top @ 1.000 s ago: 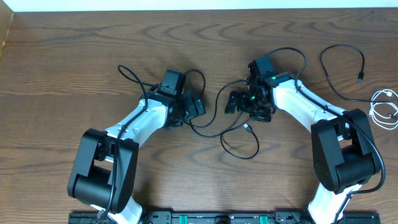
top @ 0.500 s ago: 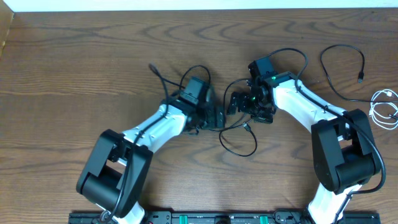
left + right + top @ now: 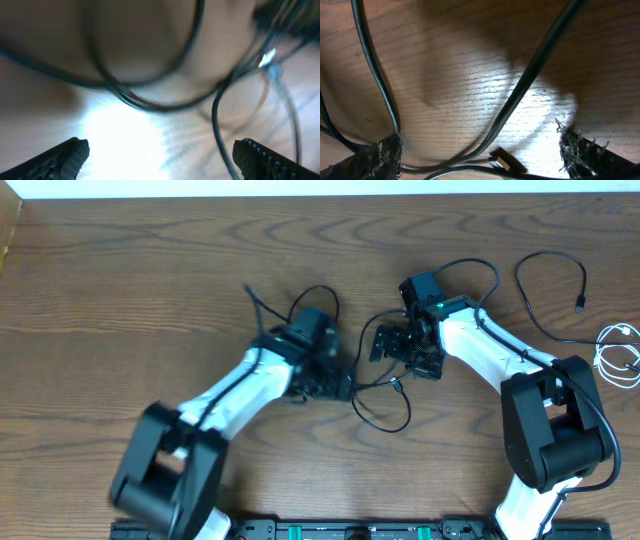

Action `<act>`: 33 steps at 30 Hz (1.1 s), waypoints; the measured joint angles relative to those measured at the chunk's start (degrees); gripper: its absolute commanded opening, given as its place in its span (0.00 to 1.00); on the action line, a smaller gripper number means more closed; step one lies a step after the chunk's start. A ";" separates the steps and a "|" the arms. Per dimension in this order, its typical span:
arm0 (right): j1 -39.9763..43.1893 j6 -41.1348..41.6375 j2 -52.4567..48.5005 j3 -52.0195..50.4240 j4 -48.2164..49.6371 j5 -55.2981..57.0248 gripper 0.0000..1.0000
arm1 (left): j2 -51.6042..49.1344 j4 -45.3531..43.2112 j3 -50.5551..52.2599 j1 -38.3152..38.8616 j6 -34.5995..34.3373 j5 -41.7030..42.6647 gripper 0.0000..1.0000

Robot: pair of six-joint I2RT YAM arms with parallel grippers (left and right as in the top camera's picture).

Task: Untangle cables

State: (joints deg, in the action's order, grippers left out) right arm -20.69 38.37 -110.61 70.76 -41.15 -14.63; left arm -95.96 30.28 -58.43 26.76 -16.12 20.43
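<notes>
A tangle of thin black cables (image 3: 385,412) lies at the table's middle between my two arms. My left gripper (image 3: 346,386) is low at the tangle's left side and stands open. In the left wrist view the left gripper (image 3: 160,160) shows one black strand (image 3: 218,135) running up just inside its right finger (image 3: 260,157), with a silver plug (image 3: 267,57) blurred beyond. My right gripper (image 3: 379,343) is open over the tangle's top. Between the wide-apart fingers of the right gripper (image 3: 480,157) lie black strands (image 3: 530,75) and a USB plug (image 3: 500,162), not clamped.
A separate black cable (image 3: 552,262) curls at the far right of the table. A coiled white cable (image 3: 620,356) lies at the right edge. Thicker black wires arch over each arm's wrist (image 3: 465,268).
My left arm has swung right across the table, bringing its open gripper up to the tangle. The loop of cable under it has shifted a little. The right gripper has barely moved.
</notes>
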 measured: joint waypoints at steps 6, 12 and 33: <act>0.00 0.04 0.00 0.00 -0.04 0.31 0.99 | 8.07 -7.06 -3.04 -2.43 -1.79 -15.39 0.98; 0.00 0.07 0.00 0.00 -0.17 0.85 0.99 | 3.67 -18.97 -2.97 -2.51 -2.29 -23.47 0.98; 0.00 0.07 0.00 0.00 -0.79 1.62 0.99 | -13.49 -26.36 -2.97 -2.43 -13.66 -14.64 0.98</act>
State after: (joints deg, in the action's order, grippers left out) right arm -20.69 38.44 -110.61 70.76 -41.93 -13.02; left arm -109.45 3.92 -61.41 24.34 -29.78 5.78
